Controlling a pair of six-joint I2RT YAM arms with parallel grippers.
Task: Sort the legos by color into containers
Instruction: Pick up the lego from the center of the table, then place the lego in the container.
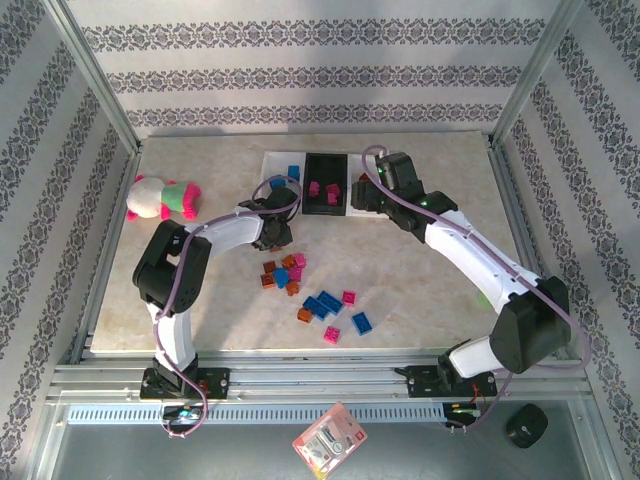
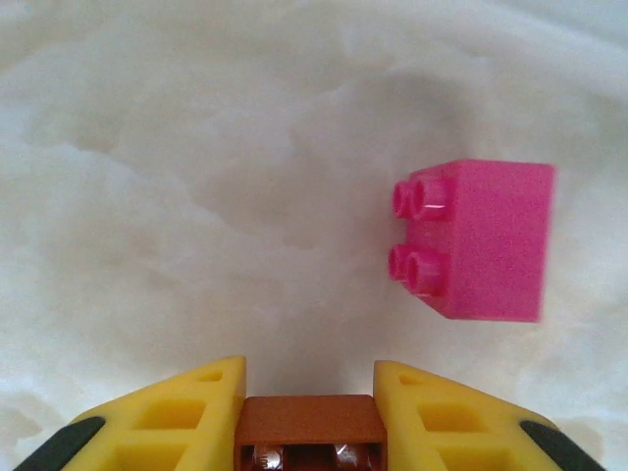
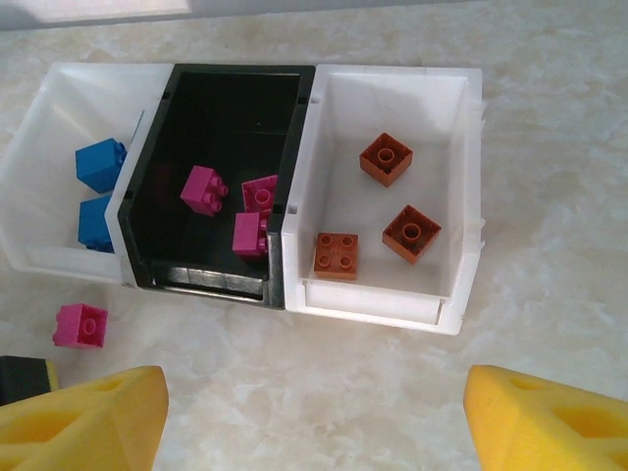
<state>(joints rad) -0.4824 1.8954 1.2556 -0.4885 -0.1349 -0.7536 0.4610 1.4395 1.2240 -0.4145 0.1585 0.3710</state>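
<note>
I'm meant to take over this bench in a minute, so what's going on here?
Two robot arms are sorting toy bricks by colour. The left gripper is clamped on an orange-brown brick, with a pink brick lying just beyond it. The right gripper hovers open and empty in front of the trays. The left white tray holds blue bricks, the black tray pink bricks, and the right white tray orange-brown bricks. Loose bricks wait on the table.

Top: high, wide. Wrists: close, downward. Top, right wrist share trays (image 3: 235, 118).
</note>
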